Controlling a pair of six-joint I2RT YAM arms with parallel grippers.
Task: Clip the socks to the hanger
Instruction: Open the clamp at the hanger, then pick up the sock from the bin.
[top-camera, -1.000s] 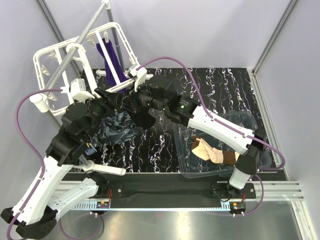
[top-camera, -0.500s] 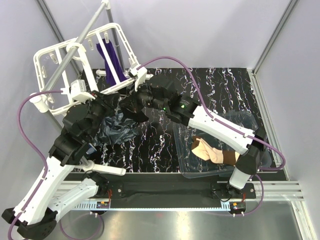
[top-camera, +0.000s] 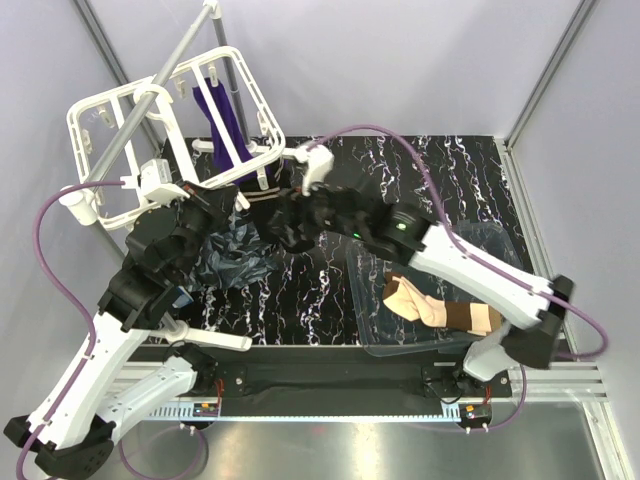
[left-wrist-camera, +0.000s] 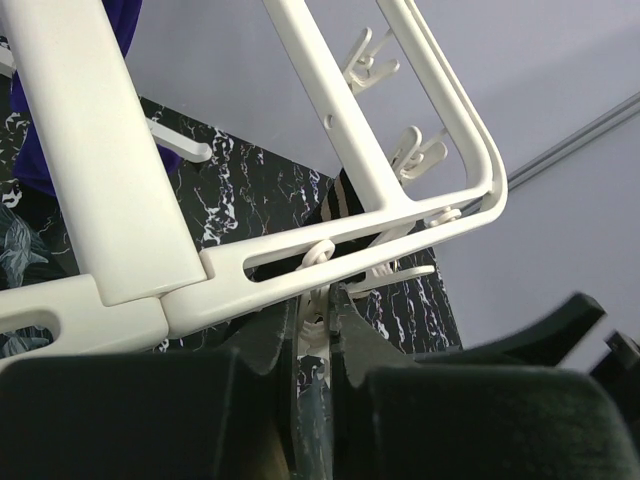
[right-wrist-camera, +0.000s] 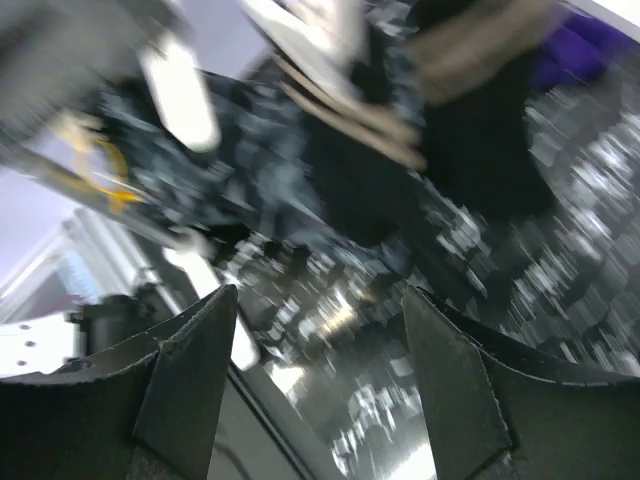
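Observation:
The white hanger (top-camera: 110, 120) hangs tilted at the back left, with a purple sock (top-camera: 222, 125) clipped to its far side. A dark sock with a brown striped cuff (top-camera: 263, 195) dangles at the hanger's near right corner. My left gripper (top-camera: 232, 202) reaches up under that corner. In the left wrist view it (left-wrist-camera: 318, 292) is shut on a small white clip (left-wrist-camera: 322, 305) below the frame (left-wrist-camera: 330, 240), with the dark sock (left-wrist-camera: 340, 200) behind. My right gripper (top-camera: 288, 224) hovers just right of the sock, open and empty (right-wrist-camera: 320, 300); its view is blurred.
A clear plastic bin (top-camera: 380, 345) at the right front holds beige socks with brown cuffs (top-camera: 425, 305). A crumpled dark bag (top-camera: 235, 255) lies on the black marbled table (top-camera: 420, 170). A grey metal pole (top-camera: 165, 75) crosses the hanger diagonally.
My left gripper closed onto the clip. My right gripper opened, let go at the hanger's corner and drew back to the right; the dark sock now hangs there.

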